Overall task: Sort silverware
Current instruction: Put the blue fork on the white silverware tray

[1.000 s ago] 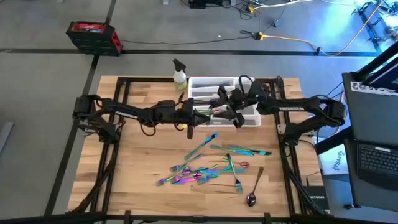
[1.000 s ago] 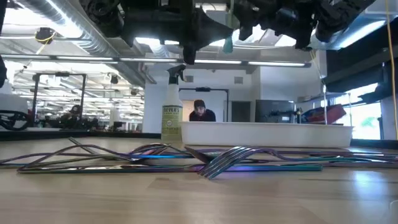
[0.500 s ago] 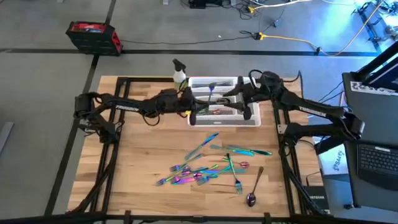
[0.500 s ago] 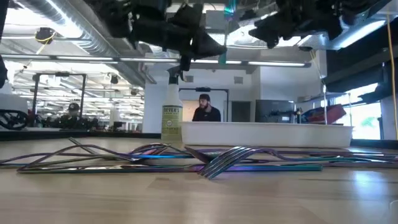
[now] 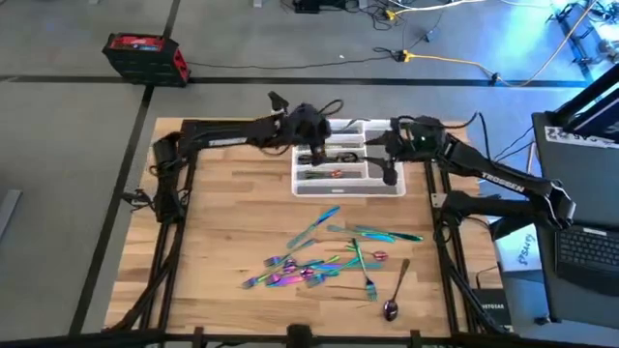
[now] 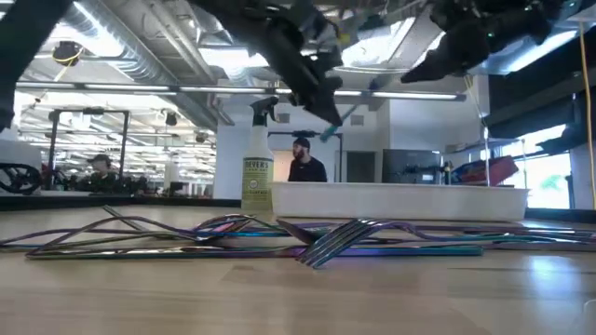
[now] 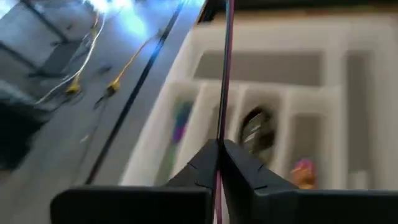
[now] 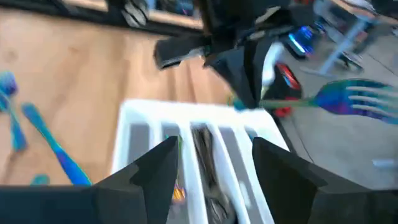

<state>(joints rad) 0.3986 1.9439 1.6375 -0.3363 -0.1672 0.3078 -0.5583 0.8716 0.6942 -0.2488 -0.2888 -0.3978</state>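
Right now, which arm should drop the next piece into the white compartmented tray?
Left. The left gripper is shut on an iridescent fork above the white plastic tray; the right gripper is open, empty.

We see the tray (image 5: 348,188) at the far middle of the tabletop (image 5: 222,242), with the spray bottle (image 5: 278,108) just beside its far left corner. The loose silverware (image 5: 334,253) lies scattered nearer, the closest piece just short of the tray. Both grippers, left (image 5: 317,155) and right (image 5: 389,166), hang over the tray.
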